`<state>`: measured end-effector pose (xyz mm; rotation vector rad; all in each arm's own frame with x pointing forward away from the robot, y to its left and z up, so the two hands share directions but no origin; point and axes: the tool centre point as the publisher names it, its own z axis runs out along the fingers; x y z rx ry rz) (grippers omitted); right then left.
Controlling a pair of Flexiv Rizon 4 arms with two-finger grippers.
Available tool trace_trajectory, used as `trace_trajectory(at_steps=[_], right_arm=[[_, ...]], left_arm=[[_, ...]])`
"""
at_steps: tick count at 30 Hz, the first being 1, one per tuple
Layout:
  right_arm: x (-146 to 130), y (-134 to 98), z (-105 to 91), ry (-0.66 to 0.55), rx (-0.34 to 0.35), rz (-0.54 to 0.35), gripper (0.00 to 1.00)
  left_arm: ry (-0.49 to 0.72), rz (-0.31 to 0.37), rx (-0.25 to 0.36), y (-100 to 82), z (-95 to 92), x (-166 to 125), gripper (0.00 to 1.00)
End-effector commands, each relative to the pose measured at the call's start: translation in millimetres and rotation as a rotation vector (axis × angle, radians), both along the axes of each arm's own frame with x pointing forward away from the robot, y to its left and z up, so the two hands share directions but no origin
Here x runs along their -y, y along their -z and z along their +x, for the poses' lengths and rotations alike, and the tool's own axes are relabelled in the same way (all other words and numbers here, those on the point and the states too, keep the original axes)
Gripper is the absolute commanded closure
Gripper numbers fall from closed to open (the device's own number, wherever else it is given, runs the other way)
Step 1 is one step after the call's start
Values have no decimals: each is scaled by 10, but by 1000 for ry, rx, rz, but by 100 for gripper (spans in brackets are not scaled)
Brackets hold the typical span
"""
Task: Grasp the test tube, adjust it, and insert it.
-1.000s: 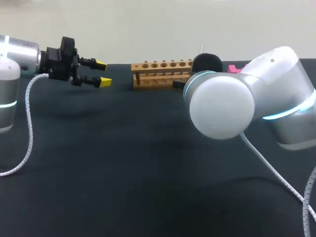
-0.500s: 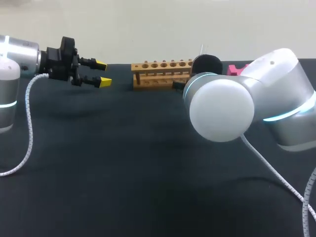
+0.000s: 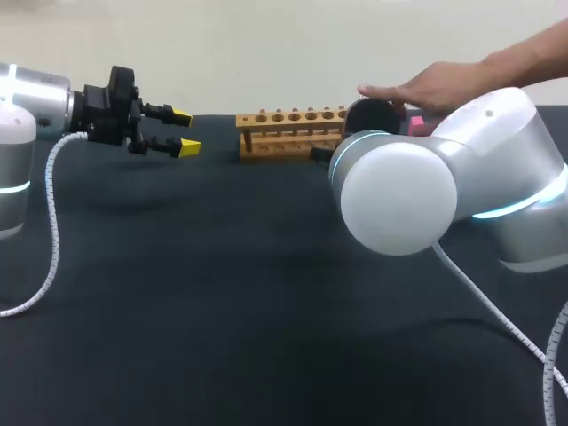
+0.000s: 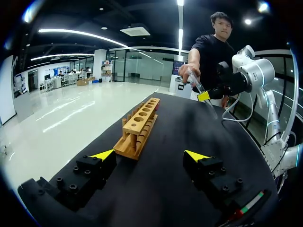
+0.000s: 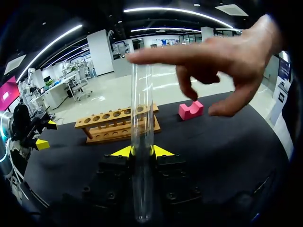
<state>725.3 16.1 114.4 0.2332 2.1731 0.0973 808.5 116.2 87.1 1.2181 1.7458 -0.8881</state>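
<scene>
A clear glass test tube (image 5: 142,142) stands upright between the yellow tips of my right gripper (image 5: 142,151), which is shut on it. A person's hand (image 5: 213,56) reaches in over it, the index finger touching the tube's top. The wooden tube rack (image 5: 118,124) lies ahead of that gripper, its holes empty. In the head view the rack (image 3: 291,131) is at the table's far middle, with the hand (image 3: 426,89) just right of it above my right arm (image 3: 399,191). My left gripper (image 3: 182,131) hangs open and empty, left of the rack. From the left wrist, the tube (image 4: 199,87) shows beyond the rack (image 4: 139,127).
A pink block (image 5: 191,109) sits on the black table to the right of the rack, partly hidden by the hand in the head view. My right arm's large elbow blocks the view of the table's middle right. The left arm's cable (image 3: 49,204) hangs at the left.
A person's hand has come in from the right and now rests on the top of the tube. Neither arm has moved.
</scene>
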Motion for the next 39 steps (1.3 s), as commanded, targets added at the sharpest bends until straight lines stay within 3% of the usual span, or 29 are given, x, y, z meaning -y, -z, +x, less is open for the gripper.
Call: trace_trajectory(at_steps=[1,20,39], right_arm=[[5,6,-2,-1,4,1,100],[5,6,-2,-1,4,1,100],[-98,371,554,-130,-49,-124,100]], left_arm=[[2,-3,4,13,3,-6,0],[2,-3,4,13,3,-6,0],[2,-3,4,13,3,-6,0]])
